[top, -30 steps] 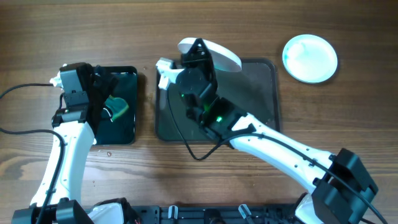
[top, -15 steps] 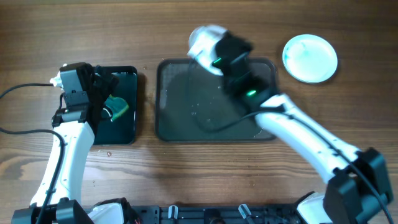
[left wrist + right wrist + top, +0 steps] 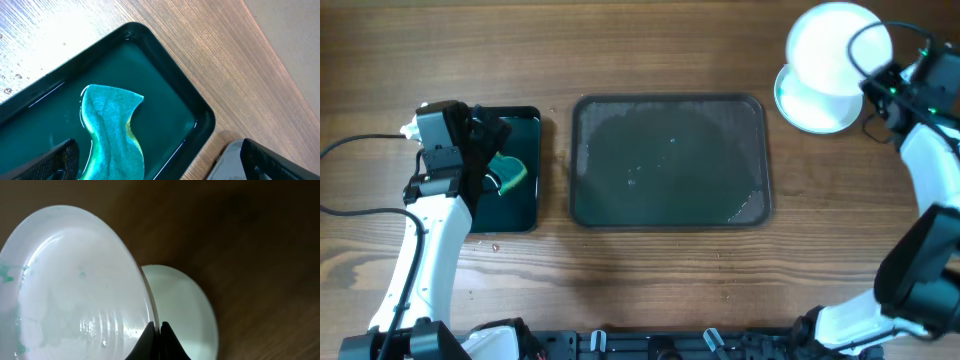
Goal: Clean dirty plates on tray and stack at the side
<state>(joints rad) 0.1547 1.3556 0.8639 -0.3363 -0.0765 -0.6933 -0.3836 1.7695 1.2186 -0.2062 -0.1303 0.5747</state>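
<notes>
Right hand clamped on rim of white plate, held above second plate on table, right of grey tray. Wrist view shows green flecks that overhead misses. Left hand spread wide over sponge in black tray.

**Surface finishes on the wood-grain counter.**
Large grey tray: matt, finely textured, flecked with droplets. Small black tray near the left edge: glossy, wet, holding a rough teal sponge. White plate and pale blue plate, far right corner: smooth and glossy.
</notes>
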